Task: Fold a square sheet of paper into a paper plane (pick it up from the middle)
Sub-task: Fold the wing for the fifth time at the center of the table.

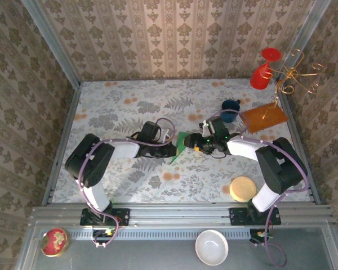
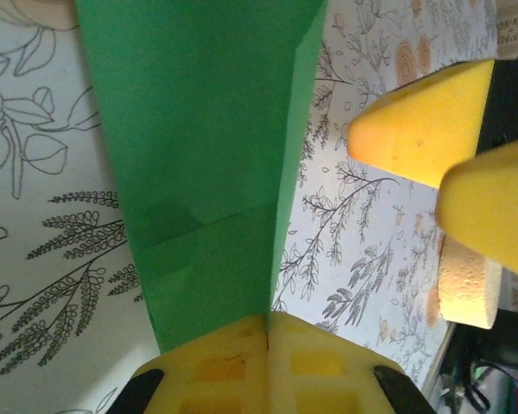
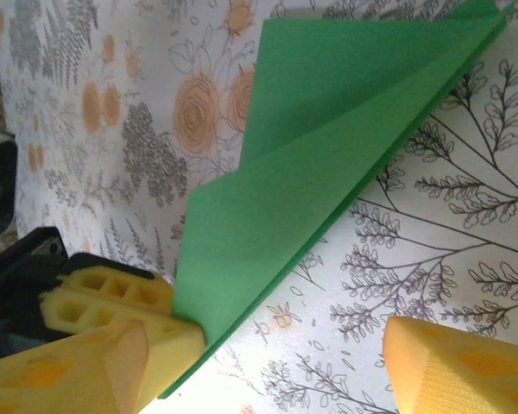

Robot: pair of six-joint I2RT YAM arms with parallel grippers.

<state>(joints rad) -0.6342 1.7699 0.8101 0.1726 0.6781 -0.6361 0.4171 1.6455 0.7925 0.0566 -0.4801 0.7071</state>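
The bright green sheet of paper is folded into a narrow pointed shape with layered flaps and hangs just above mid-table. My left gripper is shut on its edge; in the left wrist view the paper rises from between the closed yellow pads. My right gripper stands open just right of the paper. In the right wrist view the paper slants across, its long edge between my spread right fingers but touching neither. The left arm's latticed pads pinch its lower corner.
A blue mug and an orange-brown board sit at the back right, with a red cup beside a gold wire stand behind. A cork coaster lies front right. A white bowl and red tin rest below the rail.
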